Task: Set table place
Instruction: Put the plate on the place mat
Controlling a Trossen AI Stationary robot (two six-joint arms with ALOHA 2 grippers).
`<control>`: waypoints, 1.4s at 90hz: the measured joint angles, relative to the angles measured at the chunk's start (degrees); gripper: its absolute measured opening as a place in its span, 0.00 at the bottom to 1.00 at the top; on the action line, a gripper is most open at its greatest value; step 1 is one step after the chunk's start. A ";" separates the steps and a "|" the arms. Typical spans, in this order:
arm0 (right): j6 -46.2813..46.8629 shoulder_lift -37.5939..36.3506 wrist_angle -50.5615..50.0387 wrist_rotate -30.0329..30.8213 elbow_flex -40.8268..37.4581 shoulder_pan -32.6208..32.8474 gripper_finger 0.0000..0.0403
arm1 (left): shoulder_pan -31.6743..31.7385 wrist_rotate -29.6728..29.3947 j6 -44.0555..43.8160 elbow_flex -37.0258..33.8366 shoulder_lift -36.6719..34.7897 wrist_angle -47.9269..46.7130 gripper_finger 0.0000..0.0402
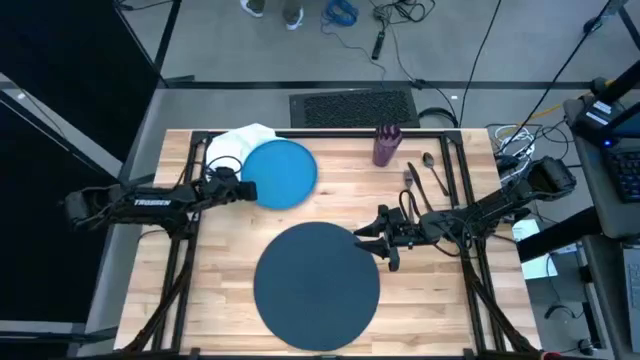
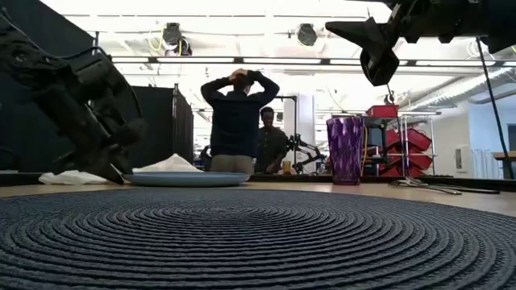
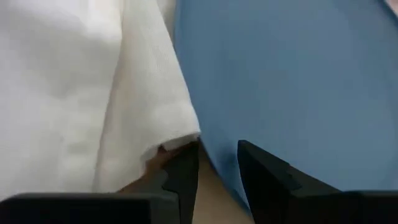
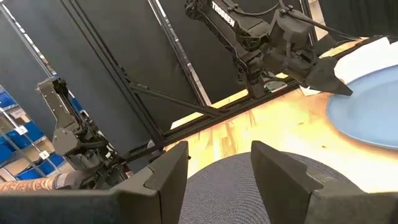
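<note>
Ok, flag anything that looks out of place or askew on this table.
The blue plate sits off the charger, overlapping the bunched napkin at the far left. The left claw is at its rim. Cup upright, nothing spilled.

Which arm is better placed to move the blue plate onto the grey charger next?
Probably the left. Its pincer is already at the rim of the blue plate, beside the white napkin, fingers slightly apart. The right pincer hovers open at the edge of the grey charger, away from the plate.
</note>
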 joint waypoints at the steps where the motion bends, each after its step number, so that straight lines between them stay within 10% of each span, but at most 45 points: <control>1: 0.00 0.00 -0.01 0.00 0.00 0.00 0.40 | 0.00 -0.09 -0.02 0.01 0.29 0.29 0.25; 25: 0.00 0.00 -0.01 -0.11 0.00 0.00 0.40 | -0.07 4.31 5.62 0.09 2.74 5.26 0.03; 88: 1.47 0.00 -2.65 0.31 0.00 1.40 0.40 | -1.45 17.81 7.34 5.09 -9.59 19.86 0.00; 105: 1.68 -0.07 -2.59 0.28 0.00 1.55 0.40 | -11.43 21.62 6.41 5.87 -12.43 3.31 0.00; 126: 1.15 -2.06 -2.62 0.02 0.00 1.55 0.40 | -29.54 12.74 -0.13 5.82 -12.87 -5.16 0.00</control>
